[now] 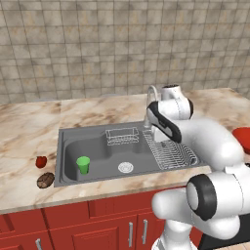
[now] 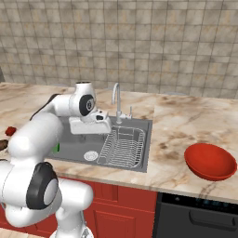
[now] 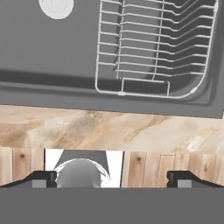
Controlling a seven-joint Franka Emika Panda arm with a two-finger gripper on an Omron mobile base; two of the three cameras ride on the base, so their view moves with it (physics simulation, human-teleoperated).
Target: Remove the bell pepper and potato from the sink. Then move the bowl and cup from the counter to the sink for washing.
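The green cup [image 1: 83,164] stands upright inside the grey sink [image 1: 68,141], at its left end. On the counter left of the sink lie the small red bell pepper [image 1: 41,161] and the brown potato [image 1: 45,180]. Far to the right, the red bowl [image 2: 210,161] sits on the counter. My hand [image 2: 90,124] hangs over the middle of the sink, near its front wall. My gripper [image 3: 111,178] is open with nothing between its fingertips [image 3: 41,177], and it looks down on the sink's front rim.
A wire dish rack [image 2: 122,148] fills the sink's right part, and a small wire basket [image 1: 122,135] sits at its back. The chrome faucet [image 2: 116,95] rises behind the sink. The drain [image 3: 56,6] is in the basin floor. Red cabinets [image 1: 97,229] run below.
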